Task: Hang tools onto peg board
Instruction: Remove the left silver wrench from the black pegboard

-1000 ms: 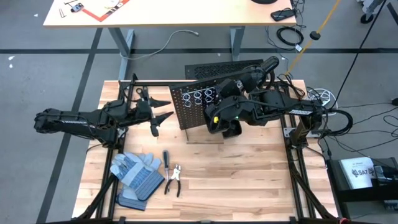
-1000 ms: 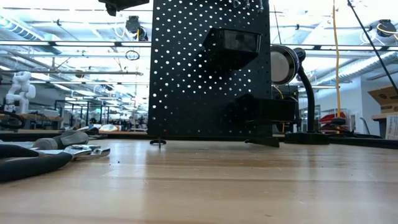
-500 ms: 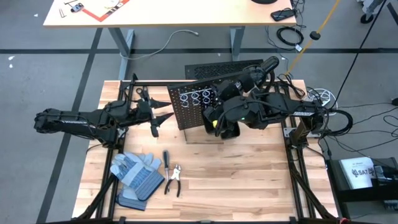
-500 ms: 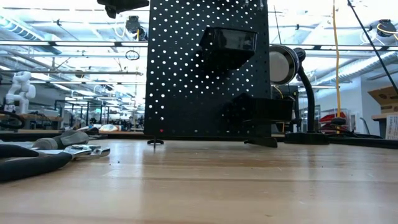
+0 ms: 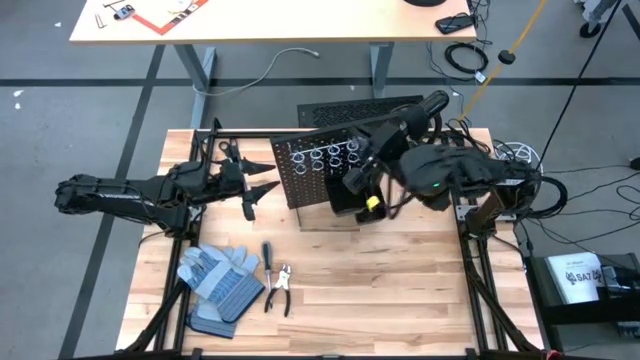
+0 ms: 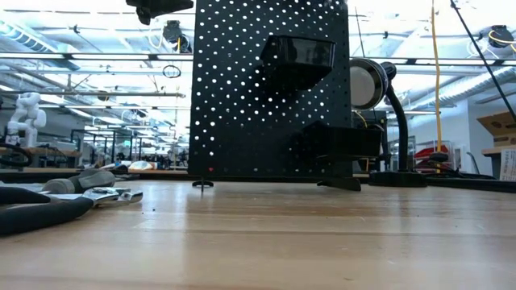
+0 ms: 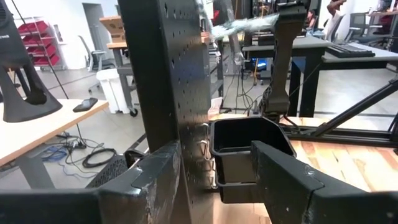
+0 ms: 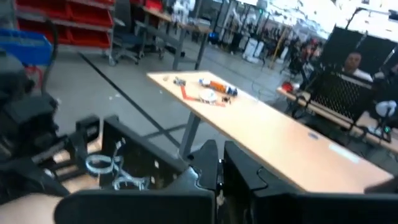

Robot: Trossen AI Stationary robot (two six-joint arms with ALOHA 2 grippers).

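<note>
Right gripper (image 8: 219, 169), fingers pressed shut, hovers over the board (image 5: 312, 172) near its rings (image 5: 330, 153). Left gripper (image 5: 262, 176), jaws parted beside the board's edge, stays still. Pliers (image 5: 281, 288) and screwdriver (image 5: 268, 258) lie by the gloves (image 5: 218, 285).

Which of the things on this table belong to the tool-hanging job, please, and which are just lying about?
Job: peg board, screwdriver, pliers, left gripper at the board's edge, right gripper above it.
Lying about: work gloves, desk lamp.
</note>
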